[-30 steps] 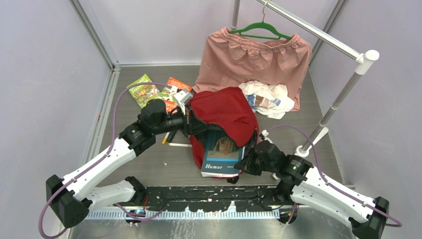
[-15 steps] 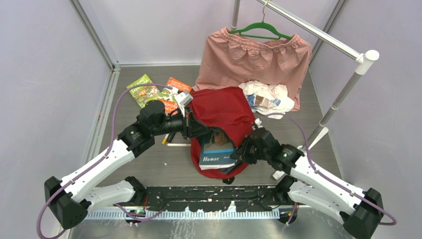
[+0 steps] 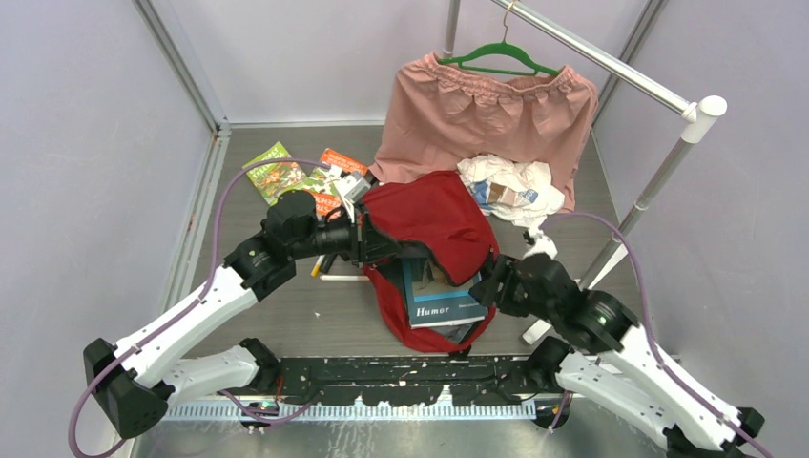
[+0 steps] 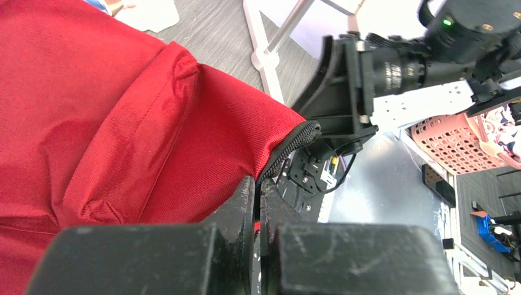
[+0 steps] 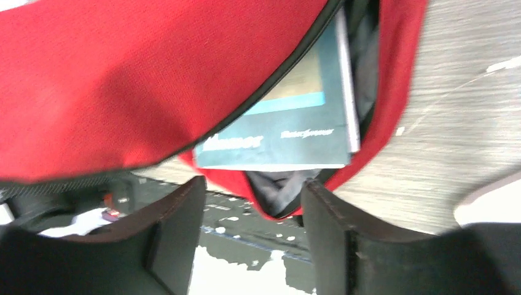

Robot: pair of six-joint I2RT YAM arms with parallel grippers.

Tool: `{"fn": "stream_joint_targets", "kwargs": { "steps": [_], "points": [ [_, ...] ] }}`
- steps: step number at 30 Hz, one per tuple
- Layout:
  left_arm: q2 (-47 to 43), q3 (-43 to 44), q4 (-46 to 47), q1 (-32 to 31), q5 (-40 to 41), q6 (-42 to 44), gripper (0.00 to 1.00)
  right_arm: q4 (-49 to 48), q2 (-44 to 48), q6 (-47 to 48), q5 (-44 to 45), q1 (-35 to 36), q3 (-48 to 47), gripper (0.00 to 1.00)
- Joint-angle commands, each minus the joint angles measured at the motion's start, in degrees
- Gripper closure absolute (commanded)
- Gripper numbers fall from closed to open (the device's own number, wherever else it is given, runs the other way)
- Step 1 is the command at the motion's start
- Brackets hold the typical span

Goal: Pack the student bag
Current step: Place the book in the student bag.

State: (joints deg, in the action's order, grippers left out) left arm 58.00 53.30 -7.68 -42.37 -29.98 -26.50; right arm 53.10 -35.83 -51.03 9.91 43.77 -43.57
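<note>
Soft, limp student bag (image 3: 434,215) at mid-tabletop (image 3: 315,320), mouth toward the near side, Humor book (image 3: 441,303) half inside. Likely best taken by the stiffer zipper rim, clamped there by left fingers (image 4: 246,196). Right fingers (image 5: 178,221) apart, empty, at the mouth. Crowded far and right by pink garment (image 3: 477,105) and rail post (image 3: 649,191); roomier near-left.

The student bag's (image 5: 123,80) red flap fills the frame from 9 to 12 o'clock. Under its black zipper edge a teal book (image 5: 289,129) (title blurred) lies in the opening. The right hand's (image 5: 249,206) fingers (image 5: 175,233) stand apart at 6 o'clock, gripping nothing. Grey counter (image 5: 467,123) shows at 3 o'clock.
</note>
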Motion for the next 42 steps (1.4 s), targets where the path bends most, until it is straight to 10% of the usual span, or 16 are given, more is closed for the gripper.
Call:
{"fn": "stream_joint_targets", "kwargs": {
  "steps": [1, 4, 12, 42],
  "points": [
    [-0.71, 4.88, 2.5, -0.35, 0.21, 1.91, 1.0, 0.61, 7.82, -4.97, -1.98, 4.75, 4.74, 0.48],
    [-0.71, 5.39, 2.73, -0.35, 0.53, 2.05, 1.0, 2.11, 8.16, -6.18, -1.49, 7.97, 8.34, 0.78],
    [1.28, 6.5, 2.58, -0.35, 0.59, 1.15, 1.0, -6.35, -1.16, -6.83, -3.9, 14.5, 12.94, 0.99],
    [-1.44, 5.72, 1.99, -0.61, -2.71, 0.16, 1.0, -30.45, -26.96, 3.94, 15.67, 9.85, 2.86, 0.99]
  ]
}}
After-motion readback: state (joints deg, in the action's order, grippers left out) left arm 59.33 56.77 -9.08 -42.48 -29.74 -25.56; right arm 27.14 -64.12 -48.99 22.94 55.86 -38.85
